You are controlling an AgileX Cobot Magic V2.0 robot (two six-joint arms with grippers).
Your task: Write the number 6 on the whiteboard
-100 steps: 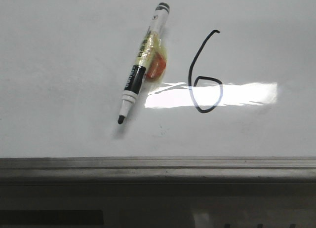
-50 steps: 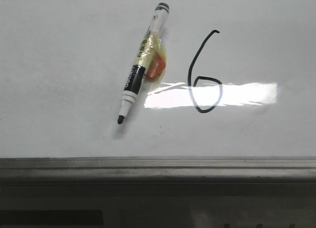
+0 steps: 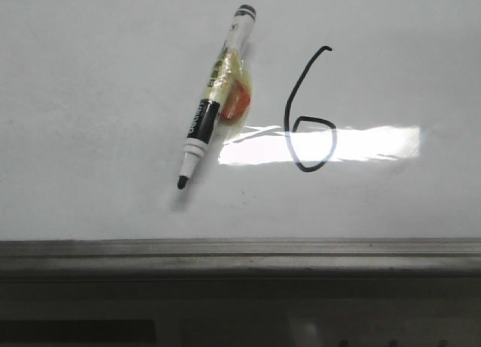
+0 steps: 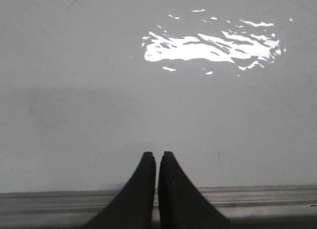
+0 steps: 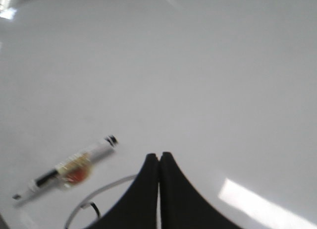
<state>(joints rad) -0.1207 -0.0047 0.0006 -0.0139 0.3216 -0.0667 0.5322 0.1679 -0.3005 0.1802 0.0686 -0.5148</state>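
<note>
The whiteboard (image 3: 90,99) fills most of the front view, its grey frame strip (image 3: 240,249) running along the near edge. The 6 (image 3: 308,110) is drawn in thin black line right of centre, its stem hooked at the top and its loop crossed by a bright rectangular glare patch (image 3: 361,146) that washes out part of the line. Just left of it lies a marker (image 3: 216,95), uncapped, tip pointing toward the frame, with a yellowish, orange-centred wad stuck to its barrel; what that wad is cannot be made out. Neither arm shows in the front view. In the left wrist view the left gripper (image 4: 157,162) has its black fingers pressed nearly together, holding nothing, above bare board near the frame. In the right wrist view, which is blurred, the right gripper (image 5: 158,162) is likewise closed to a hairline gap and empty; the marker lies well off to one side, and the fingers hide much of the 6, leaving only a curved stroke and part of the loop visible.
</note>
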